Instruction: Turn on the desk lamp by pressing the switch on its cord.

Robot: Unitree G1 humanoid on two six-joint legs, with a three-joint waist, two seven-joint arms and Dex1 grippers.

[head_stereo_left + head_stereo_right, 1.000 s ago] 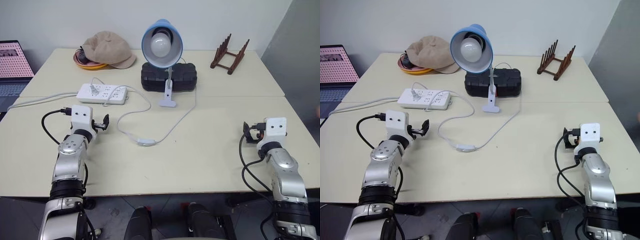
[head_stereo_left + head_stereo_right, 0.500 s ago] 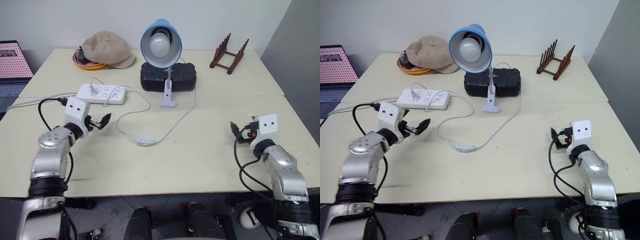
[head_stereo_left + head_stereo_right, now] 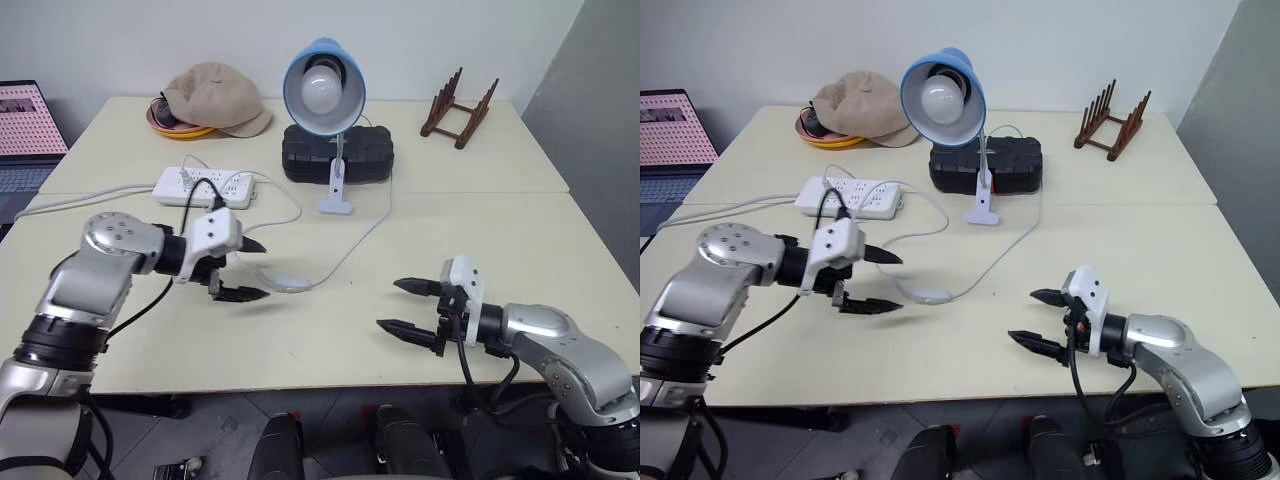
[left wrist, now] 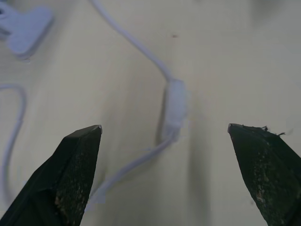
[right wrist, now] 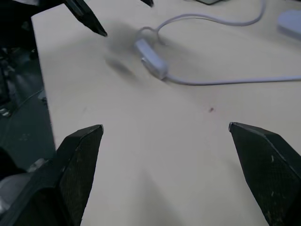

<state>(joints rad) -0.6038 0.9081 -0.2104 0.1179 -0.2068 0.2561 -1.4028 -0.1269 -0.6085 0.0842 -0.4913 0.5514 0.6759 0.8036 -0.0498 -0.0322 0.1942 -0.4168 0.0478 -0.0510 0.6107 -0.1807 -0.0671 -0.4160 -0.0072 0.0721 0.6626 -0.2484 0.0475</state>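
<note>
Switch (image 3: 291, 285): small white oblong on the thin cord, lying flat on the near half of the table, between the two grippers and closer to the left one. Nothing touches it.
Cord (image 3: 355, 239): runs from the switch back toward the lamp's clip base, with a loop curling off toward the power strip (image 3: 205, 186).
Desk lamp (image 3: 323, 88): clipped upright at the table's middle seam in front of a black case (image 3: 337, 152); the globe bulb looks unlit.
Left gripper (image 3: 247, 270): fingers spread wide, tips aimed sideways at the switch and just beside it; in the left wrist view the switch (image 4: 175, 104) sits between the two fingers.
Right gripper (image 3: 408, 306): fingers spread wide, aimed across the table toward the switch, well apart from it.
Progress: approach only; the press is not yet made, the lamp not yet lit.
Left to do: bring a fingertip onto the rocker and push, probably steadying the switch body.
Change from a second ago: both grippers have swung inward from the table's outer sides and turned to face the switch; switch, cord and lamp lie as before.
</note>
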